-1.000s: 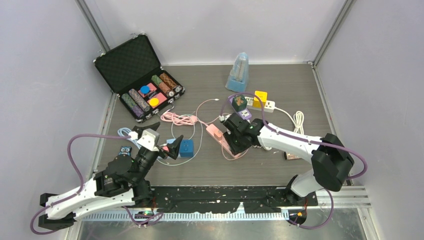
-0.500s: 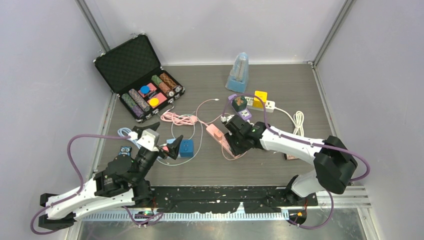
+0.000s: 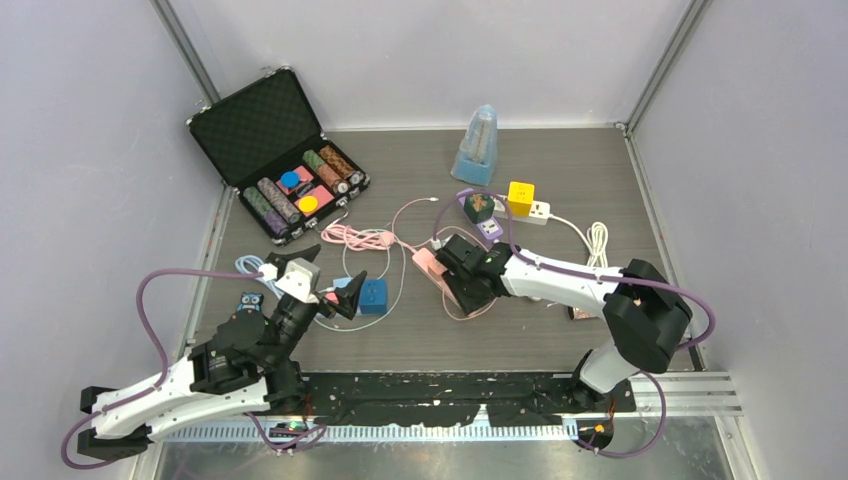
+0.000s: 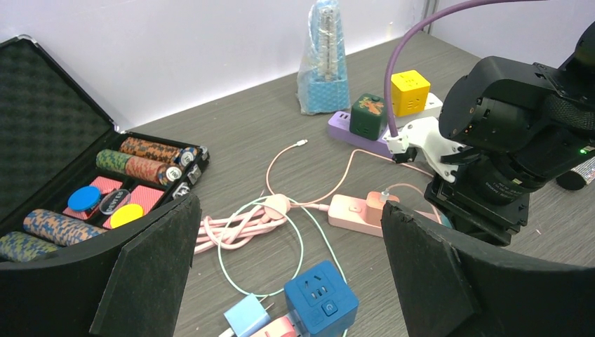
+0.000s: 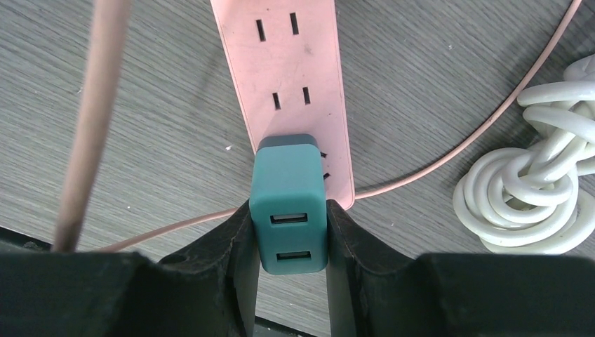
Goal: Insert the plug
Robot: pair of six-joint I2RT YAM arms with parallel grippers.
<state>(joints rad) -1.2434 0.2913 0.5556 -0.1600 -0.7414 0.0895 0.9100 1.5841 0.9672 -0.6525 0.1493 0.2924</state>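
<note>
Right wrist view: I confirmed the right jaws clamped on the teal USB charger (image 5: 288,189), which stood on the near end of the pink power strip (image 5: 284,77) on the counter (image 5: 140,105). The left jaws stood wide open.

Grey wood-grain tabletop (image 3: 570,170); plain pale lilac-grey walls (image 3: 430,50) on three sides; aluminium corner posts (image 3: 185,50) at back; ribbed metal rail (image 3: 450,432) along near edge; even, soft light.
</note>
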